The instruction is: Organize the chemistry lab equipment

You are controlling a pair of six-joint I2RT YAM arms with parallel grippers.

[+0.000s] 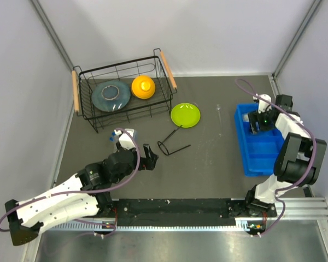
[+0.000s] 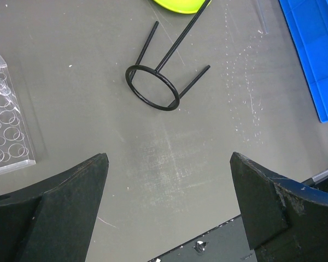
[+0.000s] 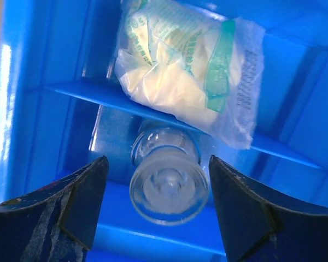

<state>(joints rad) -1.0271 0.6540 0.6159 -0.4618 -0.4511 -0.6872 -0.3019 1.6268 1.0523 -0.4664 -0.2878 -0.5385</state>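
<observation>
The right hand hangs inside the blue bin, fingers parted either side of a small round clear glass vessel (gripping nothing, with a gap showing at the left finger). Above it in the frame, the crinkly clear packet lies across a divider. The overhead view shows the bin at the table's right edge with the packet partly visible in it. The left hand is spread wide and empty over the table. Beyond it lie a black wire ring stand, the clear plastic tube rack at frame left, and the thin glass rod and lime-green plate along the top. Only the overhead view shows the wire basket, upper left, holding a grey plate and orange bowl.
</observation>
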